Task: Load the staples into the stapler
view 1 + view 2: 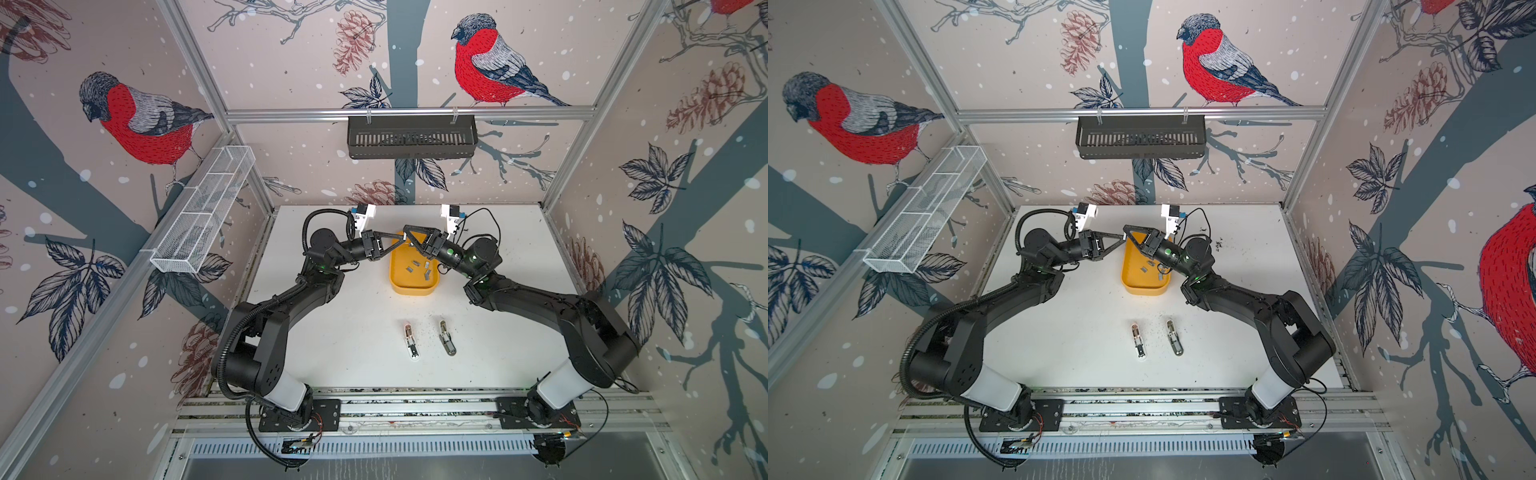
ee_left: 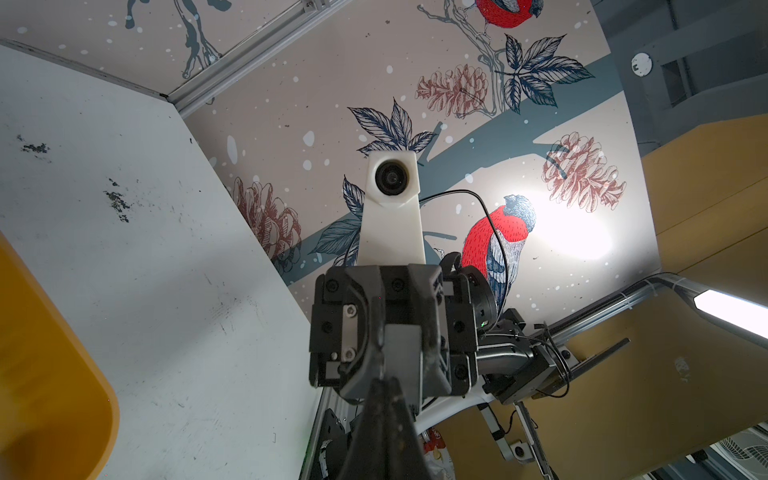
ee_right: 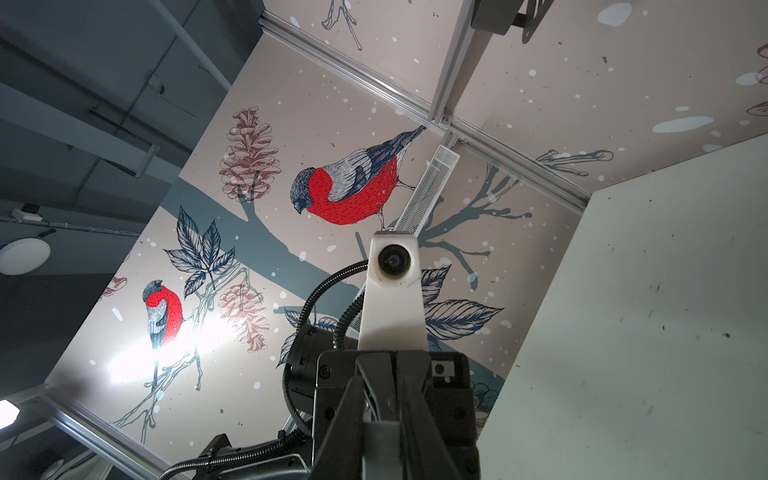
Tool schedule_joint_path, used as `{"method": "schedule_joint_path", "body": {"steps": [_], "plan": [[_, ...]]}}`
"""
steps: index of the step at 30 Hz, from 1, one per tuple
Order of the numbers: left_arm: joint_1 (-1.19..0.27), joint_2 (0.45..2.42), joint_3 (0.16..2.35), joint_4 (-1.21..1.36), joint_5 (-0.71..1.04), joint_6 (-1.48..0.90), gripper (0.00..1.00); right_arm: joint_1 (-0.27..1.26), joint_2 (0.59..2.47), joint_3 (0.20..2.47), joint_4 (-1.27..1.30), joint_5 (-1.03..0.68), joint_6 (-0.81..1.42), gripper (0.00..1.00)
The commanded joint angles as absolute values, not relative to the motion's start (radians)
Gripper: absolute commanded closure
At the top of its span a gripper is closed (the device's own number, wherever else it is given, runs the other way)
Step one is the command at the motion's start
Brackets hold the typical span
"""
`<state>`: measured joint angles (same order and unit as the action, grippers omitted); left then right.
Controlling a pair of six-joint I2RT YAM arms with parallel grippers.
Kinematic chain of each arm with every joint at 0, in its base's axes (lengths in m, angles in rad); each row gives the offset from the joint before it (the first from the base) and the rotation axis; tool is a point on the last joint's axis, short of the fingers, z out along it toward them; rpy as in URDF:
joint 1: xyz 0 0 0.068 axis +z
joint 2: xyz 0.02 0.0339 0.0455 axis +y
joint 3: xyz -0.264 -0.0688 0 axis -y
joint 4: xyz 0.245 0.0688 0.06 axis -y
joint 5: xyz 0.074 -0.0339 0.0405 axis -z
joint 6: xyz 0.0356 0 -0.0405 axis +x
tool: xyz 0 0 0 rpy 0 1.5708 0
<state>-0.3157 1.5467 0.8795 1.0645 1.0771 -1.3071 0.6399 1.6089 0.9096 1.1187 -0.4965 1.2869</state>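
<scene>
Over the far end of the yellow tray [image 1: 412, 289] [image 1: 1144, 291] my two grippers meet tip to tip. The right gripper [image 1: 406, 233] [image 1: 1127, 232] [image 3: 381, 415] is shut on a grey staple strip [image 2: 402, 349] [image 3: 380, 449], one of the staples. The left gripper [image 1: 401, 238] [image 1: 1123, 237] [image 2: 384, 380] is shut, its tips against the strip's edge; a pinch cannot be made out. More staples [image 1: 417, 263] [image 1: 1144, 269] lie loose in the tray. Two mini staplers lie open near the table's front, a white stapler [image 1: 411, 341] [image 1: 1139, 340] and a grey one [image 1: 446, 337] [image 1: 1174, 337].
A white mesh basket [image 1: 203, 212] hangs on the left wall. A black slotted basket [image 1: 411, 137] hangs on the back rail. Dark specks [image 1: 428, 328] are scattered round the staplers. Both arms arch inward from the front rail.
</scene>
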Motion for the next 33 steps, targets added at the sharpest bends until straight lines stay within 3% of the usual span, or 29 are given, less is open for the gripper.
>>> {"method": "schedule_joint_path", "body": {"steps": [1,18,33], "plan": [[-0.314,1.543,0.888,1.115,1.098,-1.303,1.00,0.639,1.609,0.906,1.166,-0.503,1.296,0.83],[-0.315,1.536,0.890,1.093,1.097,-1.282,1.00,0.637,1.606,0.896,1.158,-0.497,1.295,0.77],[-0.316,1.537,0.889,1.088,1.097,-1.279,1.00,0.637,1.602,0.896,1.157,-0.499,1.294,0.85]]}}
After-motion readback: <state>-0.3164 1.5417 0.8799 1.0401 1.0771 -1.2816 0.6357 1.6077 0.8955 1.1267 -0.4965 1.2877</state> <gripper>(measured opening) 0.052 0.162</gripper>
